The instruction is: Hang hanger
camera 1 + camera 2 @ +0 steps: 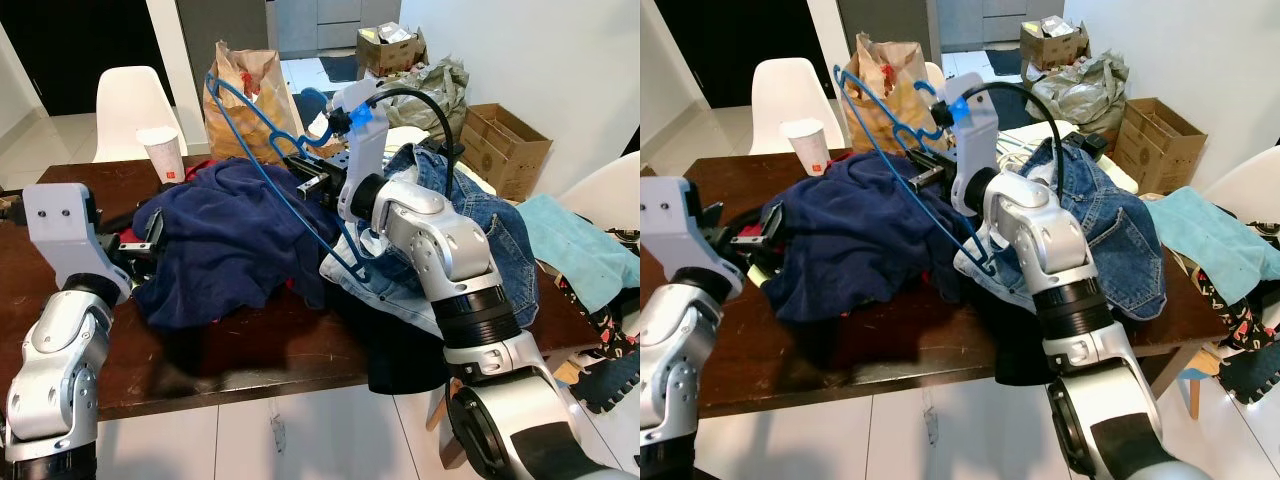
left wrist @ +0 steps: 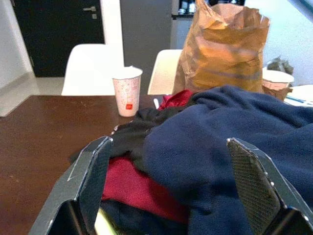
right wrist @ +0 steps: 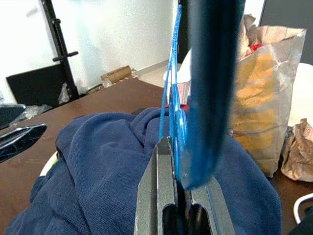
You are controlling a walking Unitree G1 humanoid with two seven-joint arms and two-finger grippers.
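Observation:
A blue wire hanger (image 1: 278, 177) slants over the clothes pile, its top end near the paper bag and its lower end by my right forearm. My right gripper (image 1: 308, 172) is shut on it; in the right wrist view the hanger (image 3: 210, 98) rises from between the closed fingers (image 3: 157, 196). Beneath it lies a navy garment (image 1: 230, 235). At the pile's left edge my left gripper (image 2: 171, 161) is open and low, one finger (image 2: 93, 169) on either side of the navy cloth and a red garment (image 2: 132, 186).
The brown table (image 1: 250, 350) also carries a denim jacket (image 1: 490, 230), a paper cup (image 1: 162, 153) and a brown paper bag (image 1: 245, 85). White chairs (image 1: 125, 105) stand behind it. Cardboard boxes (image 1: 505, 145) and a teal cloth (image 1: 580, 245) are to the right.

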